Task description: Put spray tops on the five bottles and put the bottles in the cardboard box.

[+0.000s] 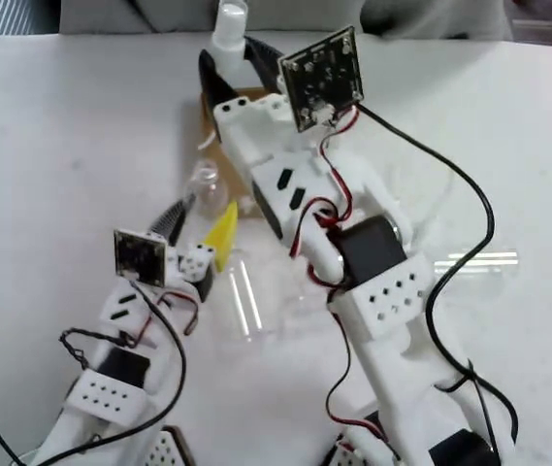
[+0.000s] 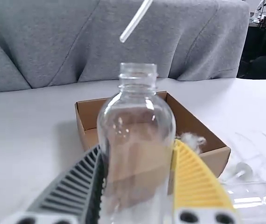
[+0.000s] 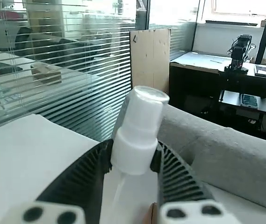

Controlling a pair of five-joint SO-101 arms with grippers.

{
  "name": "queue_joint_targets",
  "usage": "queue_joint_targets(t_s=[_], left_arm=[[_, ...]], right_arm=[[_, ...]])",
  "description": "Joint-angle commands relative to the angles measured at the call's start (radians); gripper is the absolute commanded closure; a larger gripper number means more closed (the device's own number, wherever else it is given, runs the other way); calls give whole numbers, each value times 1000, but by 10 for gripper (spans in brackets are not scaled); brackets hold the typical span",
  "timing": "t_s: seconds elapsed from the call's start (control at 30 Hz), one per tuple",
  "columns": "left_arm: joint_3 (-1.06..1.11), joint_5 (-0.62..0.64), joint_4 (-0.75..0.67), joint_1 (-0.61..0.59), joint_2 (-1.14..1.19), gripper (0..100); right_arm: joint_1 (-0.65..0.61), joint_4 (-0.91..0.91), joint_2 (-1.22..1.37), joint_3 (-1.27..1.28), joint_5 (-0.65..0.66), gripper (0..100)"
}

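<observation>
Cardboard box (image 2: pixel 88 116) sits just behind the bottle (image 2: pixel 137 140), held neck-up and uncapped, pinched betw. left gripper (image 2: pixel 137 186) jaws. Right gripper (image 3: pixel 135 163) jaws clamp 1 spray top (image 3: pixel 140 130) above it. The top's tube (image 2: pixel 133 22) hangs tilted, tip just over the neck, slightly off-centre.

White table (image 1: pixel 62 146), plain surface, glare in patches. Cardboard box (image 2: pixel 87 122) sits on it toward far middle, top open. Clear bottle (image 1: pixel 248 291) lies on side on tabletop, nearer than box, close to it. Second clear bottle (image 1: pixel 474 259) lies on side toward right, well apart from box.
</observation>
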Motion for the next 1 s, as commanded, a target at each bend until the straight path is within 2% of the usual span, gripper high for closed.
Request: queue_joint_targets(t_s=[0.0, 0.1, 0.17, 0.37, 0.53, 0.63, 0.8, 0.97], left_arm=[[0, 5, 31, 7, -18, 906], [-5, 5, 126, 10, -18, 906], [-40, 5, 233, 4, -19, 908], [-308, 6, 802, -186, -18, 906], [-371, -26, 1085, -200, -16, 907], [-370, -35, 1162, -209, -16, 907], [-373, -37, 1169, -209, -10, 908], [-473, -37, 1169, -208, 194, 907]], right_arm=[[36, 58, -31, -51, 32, 979], [61, 168, -61, -51, 98, 979], [94, 249, -81, -51, 98, 979], [180, 484, -127, -44, 98, 979], [232, 661, -150, -43, 98, 979], [246, 748, -163, -43, 97, 979], [246, 837, -176, -43, 97, 979], [246, 900, -177, -43, 97, 979]])
